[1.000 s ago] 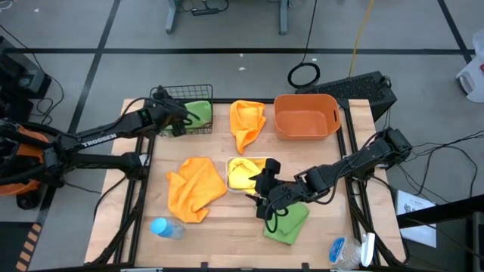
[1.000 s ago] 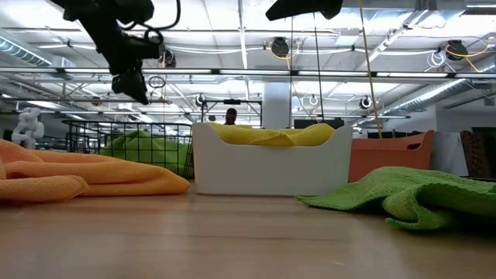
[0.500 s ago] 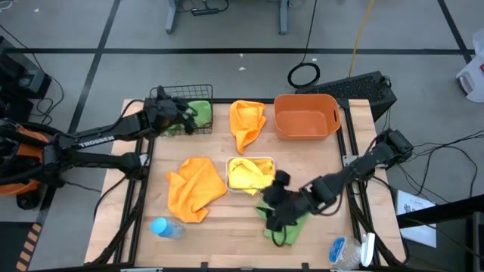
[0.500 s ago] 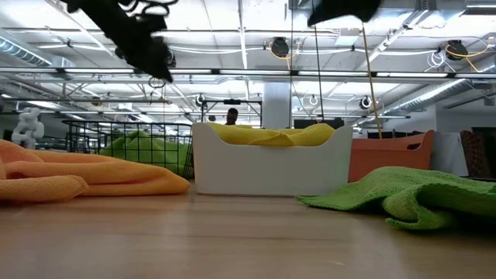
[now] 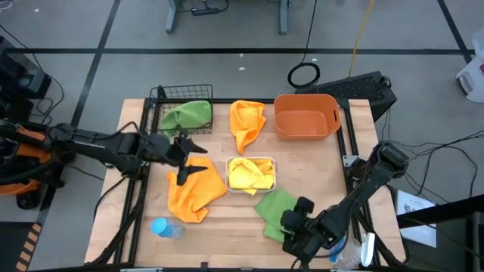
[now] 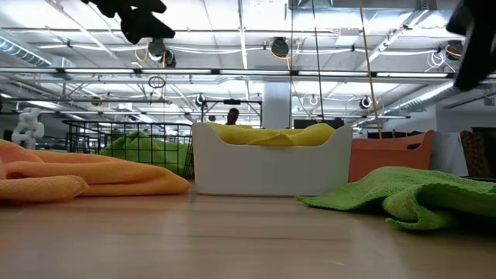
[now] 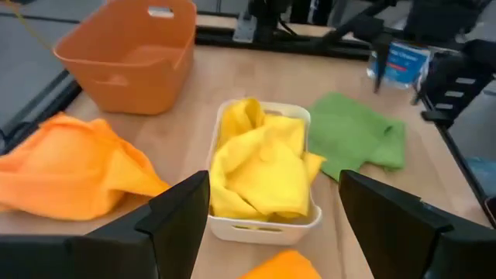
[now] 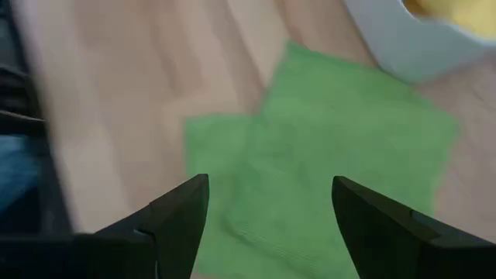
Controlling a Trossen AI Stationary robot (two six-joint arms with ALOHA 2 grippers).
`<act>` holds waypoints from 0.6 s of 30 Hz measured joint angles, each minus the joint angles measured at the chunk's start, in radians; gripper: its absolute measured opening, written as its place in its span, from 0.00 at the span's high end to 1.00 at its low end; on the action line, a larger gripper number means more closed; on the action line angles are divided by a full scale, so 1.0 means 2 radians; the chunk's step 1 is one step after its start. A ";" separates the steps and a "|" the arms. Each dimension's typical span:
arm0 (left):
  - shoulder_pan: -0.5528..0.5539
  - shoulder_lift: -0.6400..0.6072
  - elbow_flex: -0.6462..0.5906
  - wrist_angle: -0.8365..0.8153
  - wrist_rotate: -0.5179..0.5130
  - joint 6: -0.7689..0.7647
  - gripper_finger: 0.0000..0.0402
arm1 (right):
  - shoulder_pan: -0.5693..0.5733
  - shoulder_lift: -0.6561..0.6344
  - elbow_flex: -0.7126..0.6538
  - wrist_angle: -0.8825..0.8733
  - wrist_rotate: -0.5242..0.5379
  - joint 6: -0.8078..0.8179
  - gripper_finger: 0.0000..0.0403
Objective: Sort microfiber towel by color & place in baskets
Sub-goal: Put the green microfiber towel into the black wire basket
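My left gripper (image 5: 194,158) (image 7: 271,225) hangs open above the far edge of an orange towel (image 5: 195,189), pointing at the white tray (image 5: 229,162) (image 7: 263,221) that holds a yellow towel (image 5: 249,174) (image 7: 263,167). My right gripper (image 5: 292,221) (image 8: 271,225) is open near the table's near edge, just beside a green towel (image 5: 275,207) (image 8: 341,155) lying flat on the wood. The black wire basket (image 5: 162,97) holds another green towel (image 5: 189,115). The orange tub (image 5: 306,115) (image 7: 132,54) has nothing in it. A second orange towel (image 5: 248,122) (image 7: 70,167) lies between basket and tub.
A blue bottle (image 5: 165,227) lies near the table's near-left corner. Blue and white items (image 5: 349,249) sit at the near-right corner. Bare wood shows along the near edge between the bottle and the green towel, and to the right of the tray.
My left gripper has left the wire basket and swung toward the near edge and the right, now over the orange towel beside the tray. My right gripper has drawn back from the tray toward the near edge, uncovering the green towel.
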 joint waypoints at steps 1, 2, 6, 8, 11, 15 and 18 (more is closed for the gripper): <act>-0.014 0.005 -0.001 0.003 -0.014 -0.002 0.28 | -0.001 0.005 0.000 -0.011 0.001 0.011 0.33; -0.026 0.011 -0.001 0.008 -0.031 -0.003 0.28 | -0.003 0.011 0.000 -0.022 0.002 0.019 0.32; -0.067 0.037 -0.002 0.025 -0.102 -0.006 0.28 | -0.017 0.022 0.000 -0.080 0.003 0.022 0.24; -0.078 0.048 -0.002 0.038 -0.126 -0.006 0.28 | -0.026 0.023 0.000 -0.112 0.004 0.021 0.21; -0.089 0.064 -0.002 0.047 -0.134 -0.006 0.28 | -0.037 0.021 -0.008 -0.123 0.027 0.001 0.20; -0.098 0.081 -0.002 0.050 -0.134 -0.010 0.28 | -0.055 0.011 -0.054 -0.077 0.024 -0.014 0.23; -0.102 0.092 -0.002 0.050 -0.134 -0.014 0.28 | -0.061 0.006 -0.103 -0.022 0.014 -0.011 0.25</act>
